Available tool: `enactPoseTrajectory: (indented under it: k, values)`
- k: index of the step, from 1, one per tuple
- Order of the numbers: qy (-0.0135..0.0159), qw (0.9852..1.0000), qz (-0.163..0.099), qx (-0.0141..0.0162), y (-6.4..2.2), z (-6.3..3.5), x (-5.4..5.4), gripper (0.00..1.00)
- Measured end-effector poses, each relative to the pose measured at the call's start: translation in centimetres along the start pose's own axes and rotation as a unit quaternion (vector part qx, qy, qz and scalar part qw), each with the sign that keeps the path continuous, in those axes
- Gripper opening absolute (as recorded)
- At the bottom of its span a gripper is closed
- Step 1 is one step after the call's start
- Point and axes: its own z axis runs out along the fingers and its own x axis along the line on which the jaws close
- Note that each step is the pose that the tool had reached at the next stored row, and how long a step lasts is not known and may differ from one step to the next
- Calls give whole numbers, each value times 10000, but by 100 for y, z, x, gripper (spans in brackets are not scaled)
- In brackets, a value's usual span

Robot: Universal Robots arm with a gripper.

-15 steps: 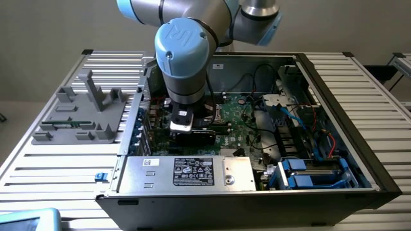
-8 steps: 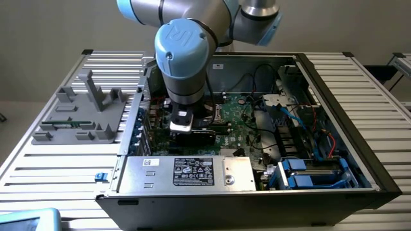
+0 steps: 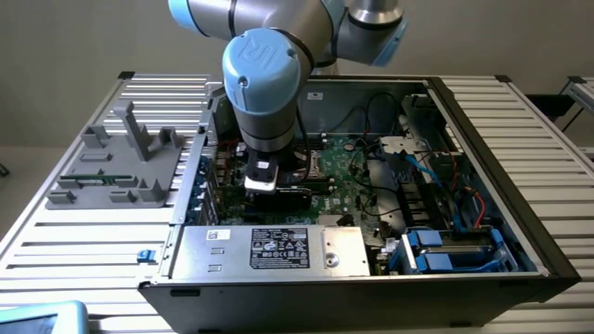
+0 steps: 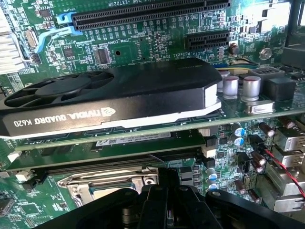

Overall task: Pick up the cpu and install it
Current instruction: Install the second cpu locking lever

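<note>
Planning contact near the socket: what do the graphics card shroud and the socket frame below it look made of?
Graphics card shroud: looks like matte black plastic, moulded fan recess, printed white lettering. Socket frame: apparently bright bare metal, with shiny reflective stamped edges.

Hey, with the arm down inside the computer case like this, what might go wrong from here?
1. The gripper hangs low over the metal socket frame, right beside the graphics card; a small sideways drift could knock the card.
2. Red and black wires run close by and could snag.
3. The jaws are shut; a chip seated crooked could jam.
</note>
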Motion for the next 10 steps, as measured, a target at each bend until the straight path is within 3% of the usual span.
enactPoseTrajectory:
  k: [10]
  values:
    - [-2, 10000, 0, 10, 7, 16, 0, 12]
